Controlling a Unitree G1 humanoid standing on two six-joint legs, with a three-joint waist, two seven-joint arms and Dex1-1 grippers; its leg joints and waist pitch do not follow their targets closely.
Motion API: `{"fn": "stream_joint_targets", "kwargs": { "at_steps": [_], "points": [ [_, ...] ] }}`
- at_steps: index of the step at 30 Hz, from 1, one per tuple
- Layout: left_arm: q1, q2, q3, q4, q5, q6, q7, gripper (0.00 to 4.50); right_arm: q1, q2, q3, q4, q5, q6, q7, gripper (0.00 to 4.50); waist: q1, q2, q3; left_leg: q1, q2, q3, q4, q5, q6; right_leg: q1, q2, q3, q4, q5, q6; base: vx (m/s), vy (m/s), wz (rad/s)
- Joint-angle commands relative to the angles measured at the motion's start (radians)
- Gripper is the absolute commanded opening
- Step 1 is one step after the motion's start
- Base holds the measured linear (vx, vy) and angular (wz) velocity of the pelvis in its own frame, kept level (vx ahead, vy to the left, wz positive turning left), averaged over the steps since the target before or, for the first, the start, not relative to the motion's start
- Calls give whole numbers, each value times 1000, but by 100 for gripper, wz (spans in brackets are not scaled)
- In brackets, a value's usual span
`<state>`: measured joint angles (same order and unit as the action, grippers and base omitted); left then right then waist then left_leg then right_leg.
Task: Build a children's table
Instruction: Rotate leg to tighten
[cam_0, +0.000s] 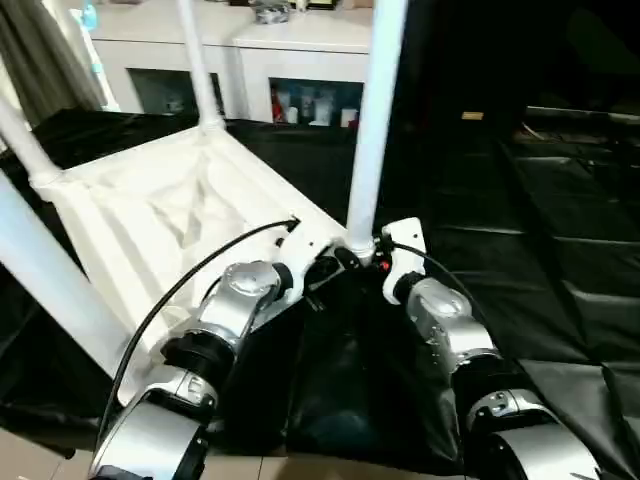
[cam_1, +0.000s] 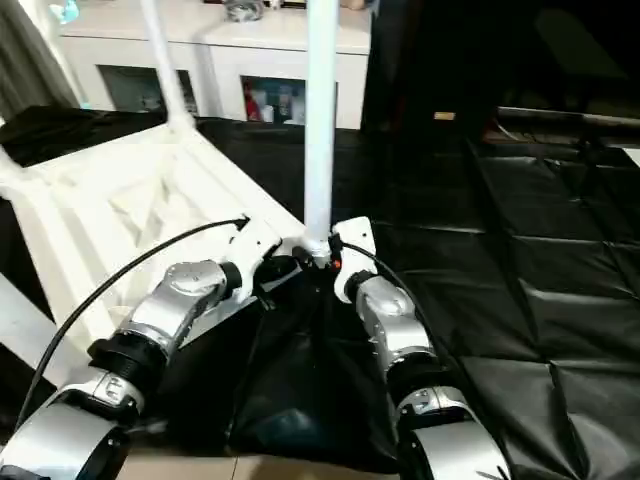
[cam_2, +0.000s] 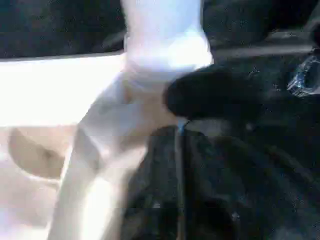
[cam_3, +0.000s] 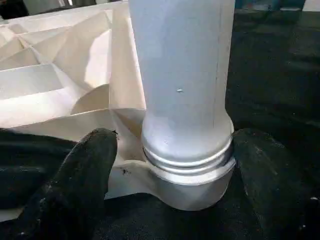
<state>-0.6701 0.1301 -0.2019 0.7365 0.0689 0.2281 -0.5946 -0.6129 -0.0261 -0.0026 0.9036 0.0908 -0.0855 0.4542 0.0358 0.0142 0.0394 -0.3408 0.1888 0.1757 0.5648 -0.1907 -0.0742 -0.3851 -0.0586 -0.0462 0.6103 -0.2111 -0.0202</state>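
Observation:
The children's table lies upside down on the black sheet, its white ribbed underside (cam_0: 170, 220) facing up. Several white legs stand upright in its corner sockets. The leg between my grippers rises from the near right corner socket (cam_3: 185, 192), its ribbed end seated there. My right gripper (cam_3: 182, 165) is open astride the base of that leg, one black finger (cam_3: 85, 170) on each side. My left gripper (cam_0: 325, 268) sits against the same corner from the left, beside the socket (cam_2: 150, 65).
A white cabinet (cam_0: 300, 60) with glass doors stands behind the table. The black sheet (cam_0: 520, 260) spreads wide to the right with folds in it. A black cable (cam_0: 200, 270) arcs over my left forearm. The big table's front edge runs just below my arms.

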Motion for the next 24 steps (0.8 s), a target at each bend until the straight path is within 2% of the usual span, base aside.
{"fn": "stream_joint_targets", "kwargs": {
  "at_steps": [1,6,7,10,11,12,15,16,18,20,23,24],
  "points": [
    [27,19,7,41,10,62,29,73,16,10,25,-19,4,0,36,388,13,-5,-40,-14,37,-17,-66,-240,46,37,-85,46,-97,-300,-183,0,0,0],
    [31,20,20,-13,3,97,40,116,20,6,4,-39,23,-5,44,388,13,-1,-43,-15,38,-16,-64,-208,55,40,-83,45,-90,-221,-208,0,0,0],
    [38,22,27,-51,-1,113,46,133,19,-1,-6,-42,25,-9,38,388,13,0,-48,-16,39,-15,-60,-185,61,42,-83,45,-83,-162,-225,0,0,0],
    [55,30,34,-125,-2,135,58,151,21,-11,-26,-54,39,-8,41,388,13,1,-52,-22,39,-14,-54,-138,77,46,-81,44,-73,-61,-248,0,0,0],
    [63,34,35,-156,-7,151,54,164,22,-17,-31,-57,42,-7,43,388,14,0,-58,-25,37,-12,-48,-95,96,48,-80,43,-65,20,-263,0,0,0],
    [71,37,36,-180,-9,163,51,186,24,-22,-34,-62,43,-5,45,388,14,0,-58,-25,37,-12,-48,-95,96,48,-80,43,-65,20,-263,0,0,0],
    [93,45,27,-229,-8,201,38,203,26,-42,-40,-64,45,-1,48,388,16,-1,-61,-29,37,-11,-41,-46,130,49,-78,39,-53,132,-288,0,0,0],
    [97,45,25,-235,-6,204,38,203,26,-45,-41,-63,45,0,48,388,17,1,-59,-28,37,-10,-40,-46,137,47,-77,38,-55,130,-290,0,0,0],
    [109,41,17,-249,-14,226,24,234,23,-55,-44,-55,43,-1,45,388,18,1,-58,-28,37,-9,-40,-51,138,47,-77,37,-55,119,-290,0,0,0],
    [122,43,-4,-264,-12,250,13,249,21,-59,-50,-52,43,1,46,388,21,4,-56,-25,38,-9,-42,-80,126,45,-78,38,-60,66,-285,0,0,0],
    [127,32,-7,-279,-20,336,25,249,18,-63,-50,-48,39,-1,37,388,23,8,-55,-23,40,-9,-43,-97,105,45,-77,39,-60,42,-281,0,0,0],
    [127,31,-6,-280,-20,342,26,230,18,-63,-50,-48,39,-1,37,388,25,9,-55,-22,40,-9,-43,-97,103,44,-77,38,-61,41,-282,0,0,0]
  ]
}}
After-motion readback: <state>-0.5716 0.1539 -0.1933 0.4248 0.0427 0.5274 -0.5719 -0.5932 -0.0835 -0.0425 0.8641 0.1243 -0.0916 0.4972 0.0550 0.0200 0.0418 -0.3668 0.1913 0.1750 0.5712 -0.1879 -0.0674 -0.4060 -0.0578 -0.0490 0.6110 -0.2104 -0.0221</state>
